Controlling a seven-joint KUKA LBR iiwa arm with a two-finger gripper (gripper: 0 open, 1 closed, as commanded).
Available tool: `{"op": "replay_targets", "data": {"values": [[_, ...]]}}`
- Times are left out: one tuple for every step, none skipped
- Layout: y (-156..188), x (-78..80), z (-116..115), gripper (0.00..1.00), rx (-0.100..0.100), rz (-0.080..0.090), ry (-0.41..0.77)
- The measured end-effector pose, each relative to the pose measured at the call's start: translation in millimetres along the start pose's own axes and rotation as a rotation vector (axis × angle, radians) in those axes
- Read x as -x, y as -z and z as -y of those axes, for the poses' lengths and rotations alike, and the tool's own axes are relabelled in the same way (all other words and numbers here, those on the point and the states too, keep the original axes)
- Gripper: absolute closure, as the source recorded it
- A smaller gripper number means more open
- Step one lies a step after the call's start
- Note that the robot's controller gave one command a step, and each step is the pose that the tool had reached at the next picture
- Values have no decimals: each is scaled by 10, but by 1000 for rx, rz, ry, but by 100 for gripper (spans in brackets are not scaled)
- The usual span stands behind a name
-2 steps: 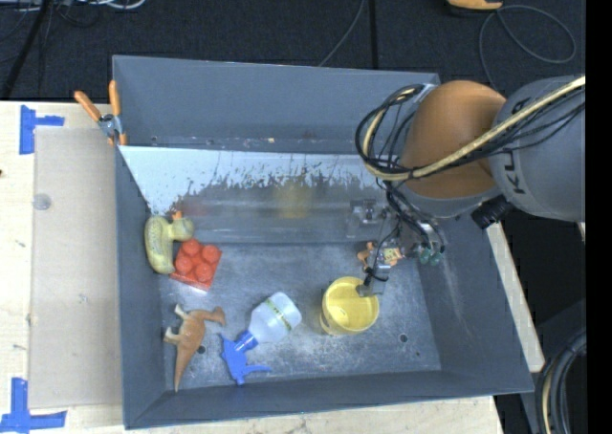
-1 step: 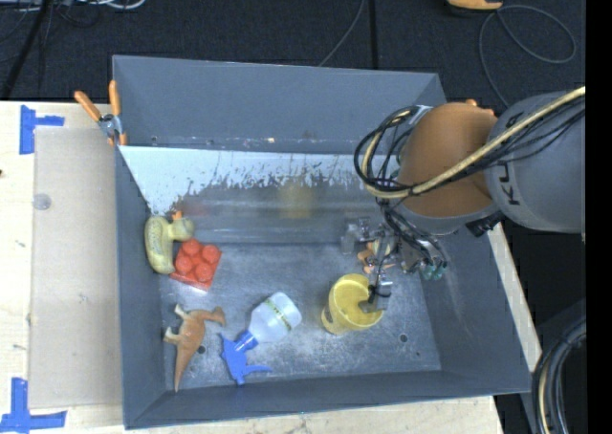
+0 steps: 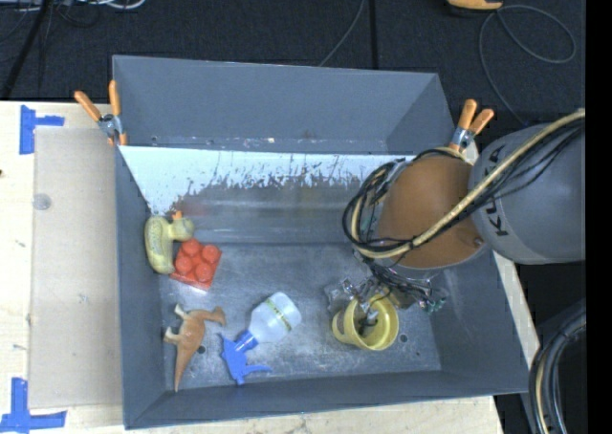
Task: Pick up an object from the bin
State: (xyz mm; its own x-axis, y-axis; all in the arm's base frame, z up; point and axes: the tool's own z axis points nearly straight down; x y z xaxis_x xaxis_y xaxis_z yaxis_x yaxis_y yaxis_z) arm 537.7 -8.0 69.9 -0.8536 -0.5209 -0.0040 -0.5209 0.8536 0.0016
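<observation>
My gripper [image 3: 363,304] is low in the bin's front right part, right on top of a yellow ring-shaped roll [image 3: 367,329] that lies flat on the floor. Its metal parts overlap the roll's upper rim and reach into its hole. To the left of the roll, a small whitish spray bottle with a blue spray head lies on its side, apart from the gripper.
An orange toy dinosaur [image 3: 192,335] lies at the front left. A red studded brick [image 3: 197,262] and a yellow-green toy [image 3: 161,240] sit by the left wall. The arm's brown cover and cables hang over the right side of the bin.
</observation>
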Motion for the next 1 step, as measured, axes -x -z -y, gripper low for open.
{"op": "replay_targets", "data": {"values": [[0, 0, 0, 100, 0, 0, 0]]}}
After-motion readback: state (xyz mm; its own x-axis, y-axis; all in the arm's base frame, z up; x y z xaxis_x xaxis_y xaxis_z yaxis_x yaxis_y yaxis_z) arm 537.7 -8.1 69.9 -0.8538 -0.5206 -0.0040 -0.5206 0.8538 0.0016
